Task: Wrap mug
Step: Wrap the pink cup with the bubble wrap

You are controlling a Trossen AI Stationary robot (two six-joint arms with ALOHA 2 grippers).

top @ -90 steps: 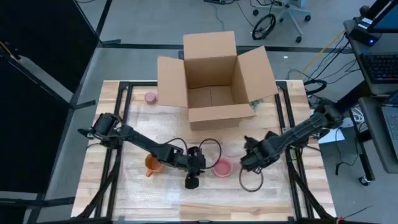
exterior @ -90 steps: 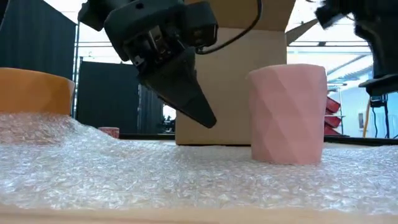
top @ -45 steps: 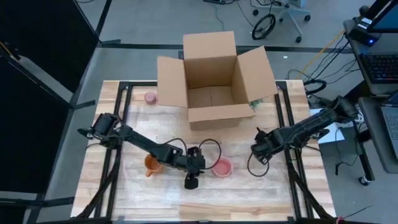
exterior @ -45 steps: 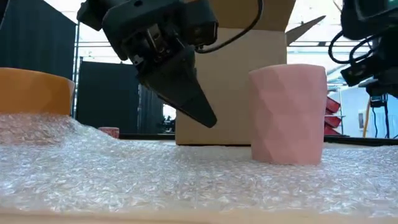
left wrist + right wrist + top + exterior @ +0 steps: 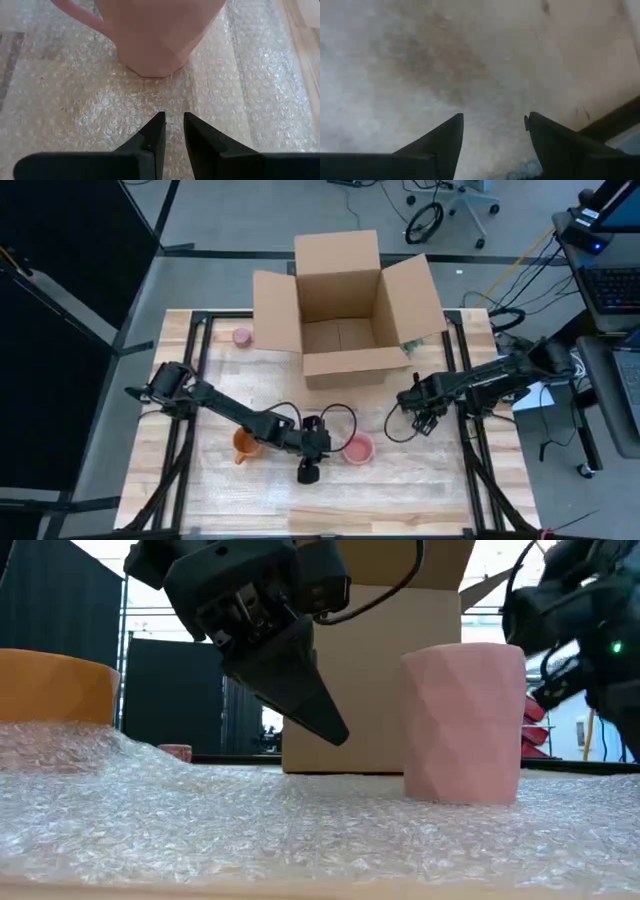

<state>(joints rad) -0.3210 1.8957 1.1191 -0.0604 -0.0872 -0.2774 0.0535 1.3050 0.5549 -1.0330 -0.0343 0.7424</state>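
A pink faceted mug (image 5: 357, 448) (image 5: 462, 725) stands upright on its base on a sheet of bubble wrap (image 5: 300, 825) (image 5: 75, 100). An orange mug (image 5: 243, 445) (image 5: 55, 687) stands farther left, where the wrap bulges up. My left gripper (image 5: 309, 472) (image 5: 173, 120) hangs slightly open just left of the pink mug, its tips above the wrap and touching nothing. My right gripper (image 5: 420, 408) (image 5: 494, 119) is open over bare wood, to the right of the pink mug and toward the box.
An open cardboard box (image 5: 345, 310) stands at the far middle of the table, its front wall behind the mug in the low view. A small pink object (image 5: 241, 336) lies left of the box. Black frame rails (image 5: 463, 380) run along both table sides.
My right gripper has drawn away from the pink mug, going toward the table's far edge and a little to the right, staying open. The left gripper and both mugs have kept still.
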